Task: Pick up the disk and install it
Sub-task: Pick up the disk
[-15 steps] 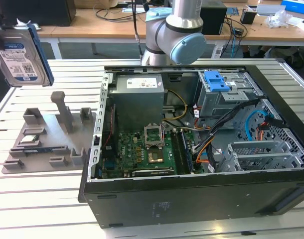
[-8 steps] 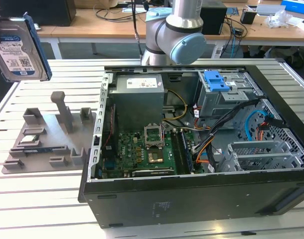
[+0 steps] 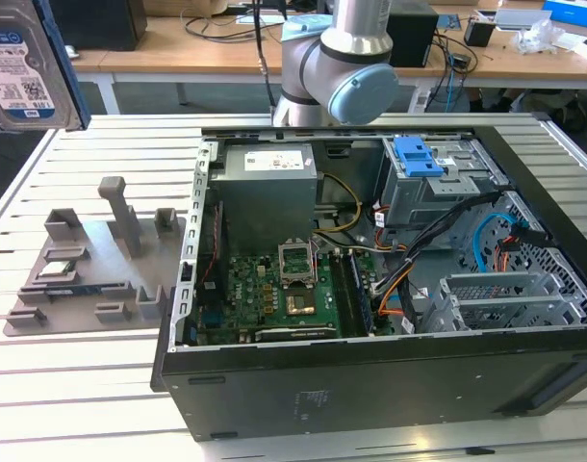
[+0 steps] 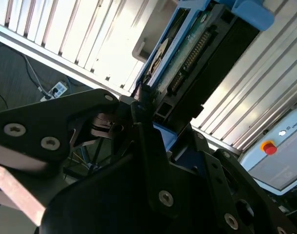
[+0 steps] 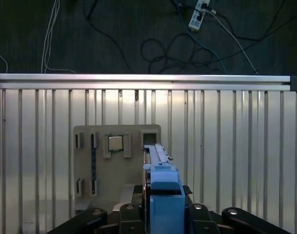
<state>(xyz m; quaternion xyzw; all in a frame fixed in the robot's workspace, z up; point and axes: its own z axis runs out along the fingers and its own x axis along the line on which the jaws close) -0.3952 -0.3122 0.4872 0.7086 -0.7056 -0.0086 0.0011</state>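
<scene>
While the claw (image 5: 164, 195) squeezes it from both sides, the disk (image 3: 24, 67) hangs up in the air. It is not inside the computer. In the exterior view it sits high at the exterior view's left, over that end of the table (image 3: 43, 385). I can see its shiny silver face and its blue and white sticker, with a blue frame along one side.

In the first wrist view the disk is seen from its thin edge, standing up between the black fingers (image 5: 137, 194). Its blue tab (image 5: 164, 181) is at the near end. In the second wrist view the underside with its row of little pins shows.

Under the disk lies a grey holder plate (image 5: 117, 146) with small slots and pegs. It rests flat on the table, which is made of long silver strips.

Beside the plate stands the big black computer case (image 3: 370, 385), lying on its side with its lid off. A green board (image 3: 265, 289) and many wires are inside. A blue bracket (image 3: 416, 154) sits on top of the grey metal cage (image 3: 438, 197), well apart from the disk.

Behind the case rises the grey robot arm (image 3: 346, 58) with a light blue cap. Past the table's edge, loose cables (image 5: 158, 48) and a white power strip (image 5: 197, 14) lie on the dark floor.
</scene>
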